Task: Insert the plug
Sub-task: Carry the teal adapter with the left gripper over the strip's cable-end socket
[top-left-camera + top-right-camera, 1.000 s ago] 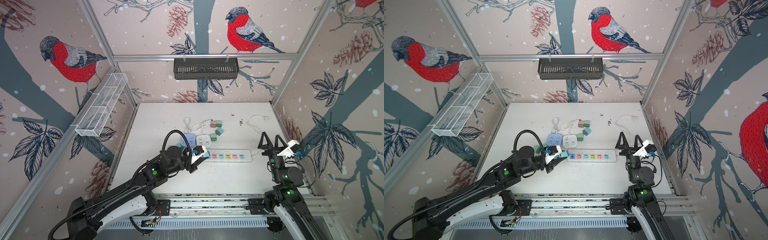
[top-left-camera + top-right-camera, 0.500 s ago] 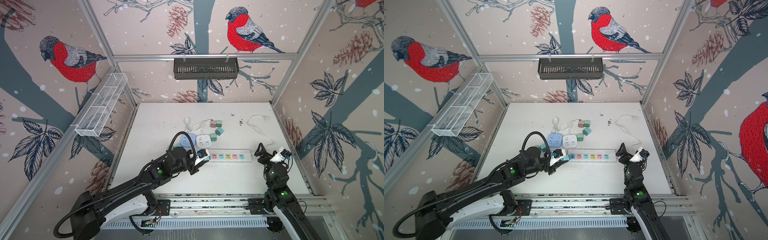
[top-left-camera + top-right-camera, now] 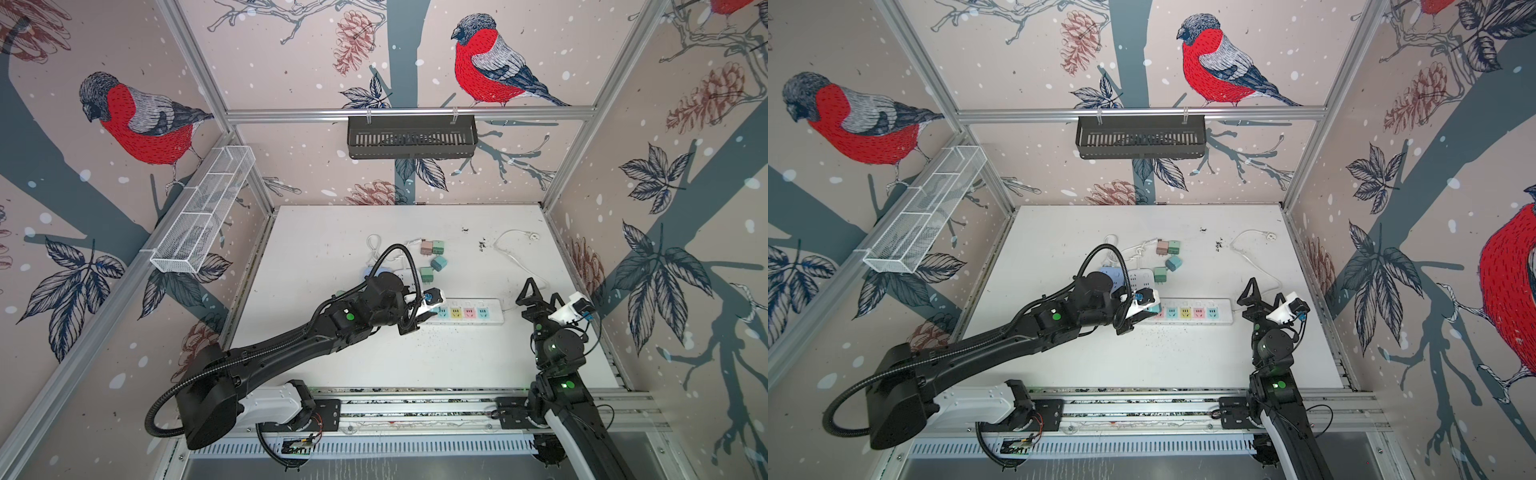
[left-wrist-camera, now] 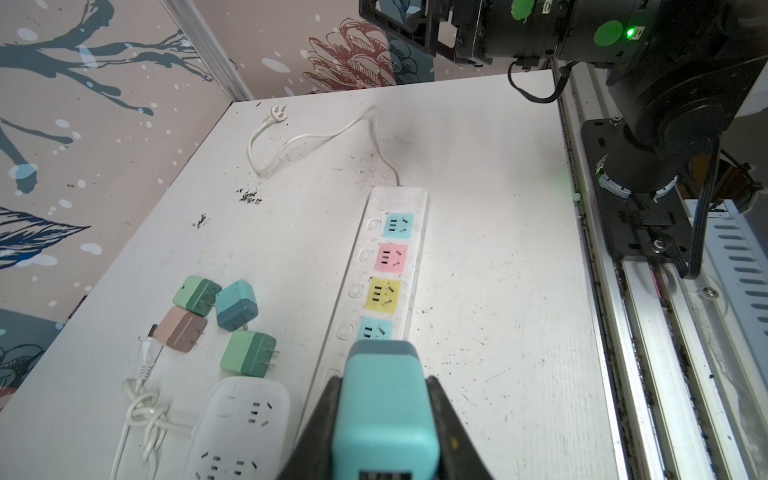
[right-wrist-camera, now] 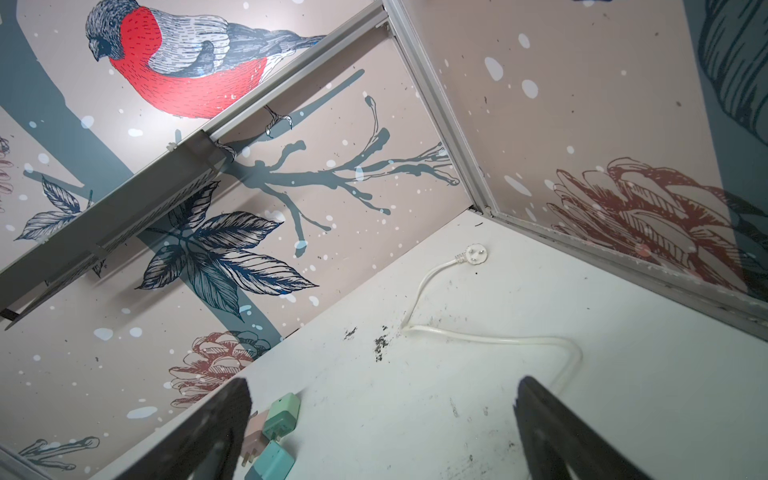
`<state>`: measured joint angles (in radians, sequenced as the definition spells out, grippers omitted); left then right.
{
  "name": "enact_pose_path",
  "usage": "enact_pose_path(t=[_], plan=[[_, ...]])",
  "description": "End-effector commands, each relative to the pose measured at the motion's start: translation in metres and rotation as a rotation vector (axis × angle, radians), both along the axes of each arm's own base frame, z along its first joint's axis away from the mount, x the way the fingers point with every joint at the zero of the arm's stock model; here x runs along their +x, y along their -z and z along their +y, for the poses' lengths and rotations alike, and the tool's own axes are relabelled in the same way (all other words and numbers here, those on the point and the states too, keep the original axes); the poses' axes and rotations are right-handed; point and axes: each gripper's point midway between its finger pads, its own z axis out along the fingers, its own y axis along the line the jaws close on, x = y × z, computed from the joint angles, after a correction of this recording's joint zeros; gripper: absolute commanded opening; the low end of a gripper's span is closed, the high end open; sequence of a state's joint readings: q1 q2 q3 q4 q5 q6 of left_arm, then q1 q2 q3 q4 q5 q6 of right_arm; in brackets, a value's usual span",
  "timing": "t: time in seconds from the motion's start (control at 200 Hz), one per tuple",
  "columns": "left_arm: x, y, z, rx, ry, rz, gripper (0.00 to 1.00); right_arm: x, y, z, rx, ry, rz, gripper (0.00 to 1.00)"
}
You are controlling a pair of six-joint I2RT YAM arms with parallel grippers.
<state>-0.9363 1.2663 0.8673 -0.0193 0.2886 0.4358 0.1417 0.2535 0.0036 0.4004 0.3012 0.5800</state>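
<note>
In both top views the left arm (image 3: 291,345) reaches across well above the bench (image 3: 415,365), the left end effector (image 3: 422,313) at the left end of the power strip (image 3: 471,312); the right end effector (image 3: 541,293) is raised beside the other end. The left wrist view shows the teal plug (image 4: 384,419) clamped between the fingers (image 4: 320,424) over the strip's end; whether they touch is unclear. The right wrist view shows that end effector's fingers (image 5: 232,403) spread wide and holding nothing.

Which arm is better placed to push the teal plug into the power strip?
Left. The left gripper is shut on the teal plug, poised over one end of the power strip. The right gripper is open, empty and raised beyond the strip's other end, so it would need a handover.
</note>
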Motion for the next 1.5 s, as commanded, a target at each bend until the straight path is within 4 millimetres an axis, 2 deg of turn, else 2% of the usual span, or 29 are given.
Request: enact_pose_path(t=[0.0, 0.085, 0.1, 0.11, 0.14, 0.275, 0.46, 0.625, 0.831, 0.956, 1.076, 1.156, 1.291, 1.496], plan=[[-0.003, 0.002, -0.013, 0.035, 0.081, -0.018, 0.0, 0.005, 0.041, 0.007, -0.003, -0.051, 0.08, 0.99], [0.001, 0.009, -0.024, 0.076, 0.1, -0.019, 0.0, 0.011, 0.045, 0.005, 0.008, -0.053, 0.124, 1.0], [0.002, 0.016, -0.024, 0.095, 0.099, -0.012, 0.0, 0.012, 0.047, 0.004, 0.012, -0.048, 0.133, 0.99], [0.004, 0.009, -0.028, 0.089, 0.098, -0.021, 0.0, 0.013, 0.047, 0.003, 0.015, -0.048, 0.139, 0.99], [0.007, 0.009, -0.033, 0.106, 0.096, -0.027, 0.0, 0.015, 0.05, 0.001, 0.025, -0.041, 0.158, 0.99], [0.013, 0.028, -0.055, 0.226, 0.114, -0.047, 0.0, 0.022, 0.06, -0.006, 0.064, -0.045, 0.218, 0.99], [0.013, 0.056, -0.082, 0.351, 0.199, -0.003, 0.0, 0.021, 0.065, -0.018, 0.099, 0.0, 0.233, 1.0], [0.02, 0.07, -0.099, 0.438, 0.235, 0.035, 0.0, 0.017, 0.066, -0.021, 0.109, 0.024, 0.222, 1.0], [0.035, 0.074, -0.124, 0.49, 0.211, 0.102, 0.0, 0.013, 0.07, -0.029, 0.134, 0.073, 0.23, 1.0], [0.044, 0.067, -0.147, 0.456, 0.177, 0.168, 0.0, 0.012, 0.074, -0.036, 0.154, 0.113, 0.25, 1.0], [0.052, 0.072, -0.164, 0.448, 0.145, 0.222, 0.0, 0.013, 0.079, -0.039, 0.165, 0.135, 0.28, 1.0], [0.055, 0.079, -0.171, 0.456, 0.134, 0.251, 0.0, 0.014, 0.084, -0.042, 0.175, 0.149, 0.305, 1.0], [0.05, 0.086, -0.181, 0.451, 0.181, 0.287, 0.0, 0.014, 0.086, -0.044, 0.184, 0.155, 0.318, 1.0], [0.05, 0.092, -0.18, 0.456, 0.16, 0.316, 0.0, 0.014, 0.087, -0.045, 0.191, 0.156, 0.316, 1.0]])
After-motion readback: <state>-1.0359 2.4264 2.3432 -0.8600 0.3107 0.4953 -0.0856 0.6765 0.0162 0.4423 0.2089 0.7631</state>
